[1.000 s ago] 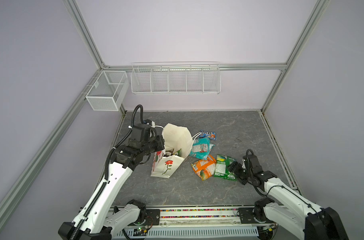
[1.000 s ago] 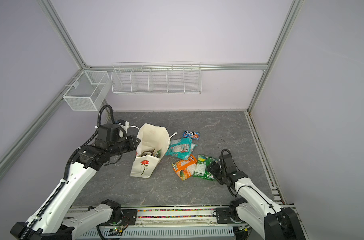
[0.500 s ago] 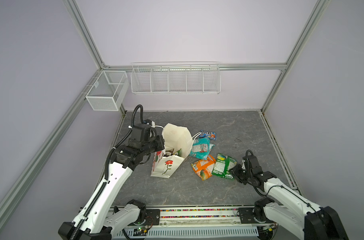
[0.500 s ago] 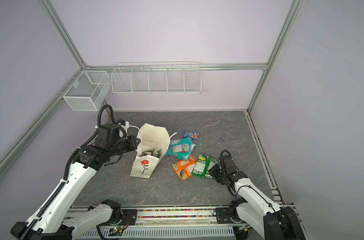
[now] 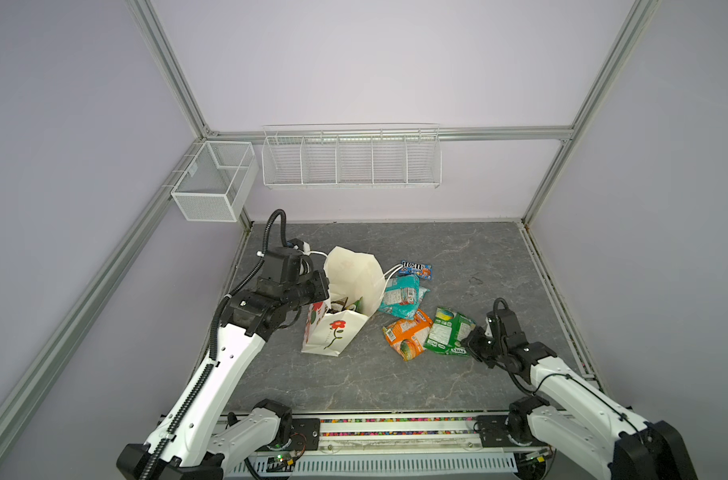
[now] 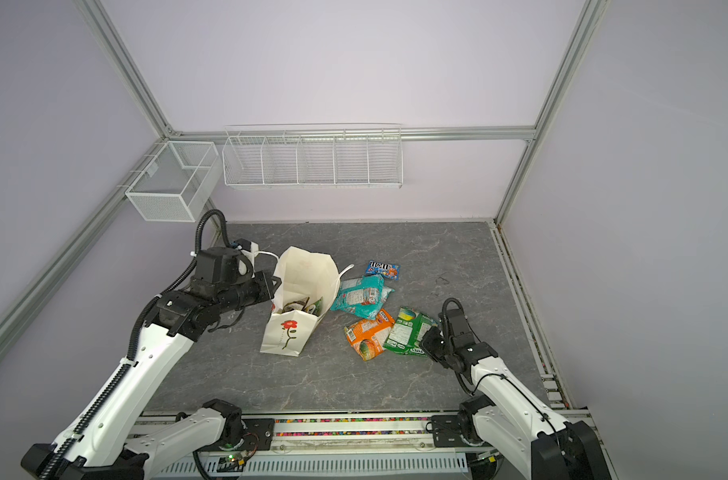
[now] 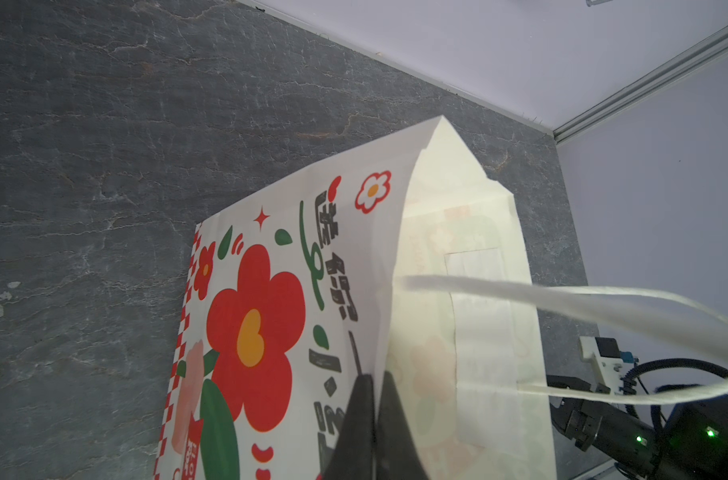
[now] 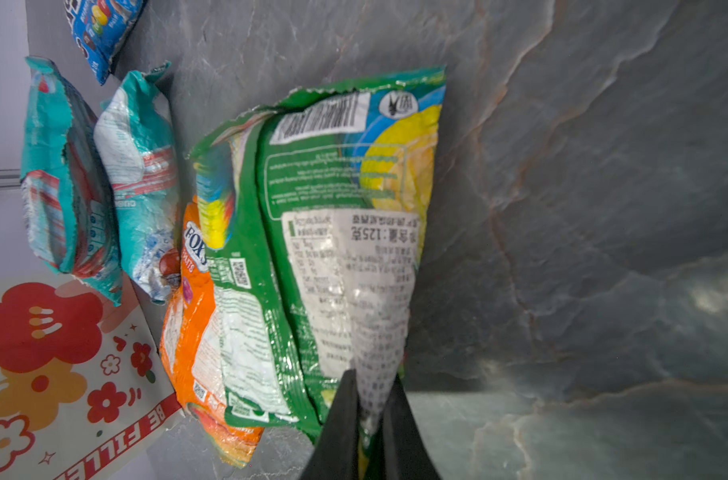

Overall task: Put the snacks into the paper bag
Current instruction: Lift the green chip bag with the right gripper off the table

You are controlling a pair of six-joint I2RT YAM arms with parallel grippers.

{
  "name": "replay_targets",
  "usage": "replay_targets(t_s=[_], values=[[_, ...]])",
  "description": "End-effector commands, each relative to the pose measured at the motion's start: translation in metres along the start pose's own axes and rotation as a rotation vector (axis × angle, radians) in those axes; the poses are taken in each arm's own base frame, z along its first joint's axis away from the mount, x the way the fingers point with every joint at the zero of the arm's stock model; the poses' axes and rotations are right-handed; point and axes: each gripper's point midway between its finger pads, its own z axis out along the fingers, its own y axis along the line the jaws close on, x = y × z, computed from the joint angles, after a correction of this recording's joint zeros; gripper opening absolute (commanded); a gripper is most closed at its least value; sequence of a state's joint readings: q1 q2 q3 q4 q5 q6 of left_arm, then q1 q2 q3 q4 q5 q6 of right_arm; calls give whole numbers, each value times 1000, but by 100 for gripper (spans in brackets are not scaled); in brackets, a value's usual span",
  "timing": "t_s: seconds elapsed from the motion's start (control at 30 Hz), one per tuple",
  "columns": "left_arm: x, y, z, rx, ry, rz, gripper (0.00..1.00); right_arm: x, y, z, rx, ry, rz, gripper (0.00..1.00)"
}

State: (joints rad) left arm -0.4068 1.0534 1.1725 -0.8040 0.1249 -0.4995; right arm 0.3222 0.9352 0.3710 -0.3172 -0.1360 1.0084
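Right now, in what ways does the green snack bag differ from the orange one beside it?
The green bag is pinched at one edge by the right pincer; nothing grips the orange bag. The green bag partly overlaps the orange bag, which lies beneath on the table. The orange bag is nearer the paper bag than the green bag. Both are crinkly packets, not yet in the paper bag.

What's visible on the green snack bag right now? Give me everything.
The green bag is a crinkly, glossy packet, green with yellow and blue print. A white panel of black text faces up, and its far edge is serrated. It lies on the grey table, outside the paper bag, with one side overlapping the orange bag. The right gripper is shut on the end nearest that arm, puckering the film there.
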Motion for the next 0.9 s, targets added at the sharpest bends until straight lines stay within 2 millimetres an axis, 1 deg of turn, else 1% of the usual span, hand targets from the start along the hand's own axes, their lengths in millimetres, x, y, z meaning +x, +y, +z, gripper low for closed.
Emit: replay_targets(t_s=[0.0, 0.17, 0.47, 0.6, 0.87], values=[[3, 2, 4, -11, 17, 12, 0, -6, 10, -9, -23, -23, -15, 9], [3, 2, 5, -9, 17, 10, 0, -8, 23, -15, -60, -24, -65, 6], [4, 2, 4, -6, 17, 7, 0, -8, 28, -16, -71, -16, -81, 6], [4, 1, 4, -4, 17, 8, 0, -11, 30, -19, -79, -29, -83, 6], [3, -2, 2, 9, 12, 3, 0, -15, 42, -30, -111, -53, -98, 6]])
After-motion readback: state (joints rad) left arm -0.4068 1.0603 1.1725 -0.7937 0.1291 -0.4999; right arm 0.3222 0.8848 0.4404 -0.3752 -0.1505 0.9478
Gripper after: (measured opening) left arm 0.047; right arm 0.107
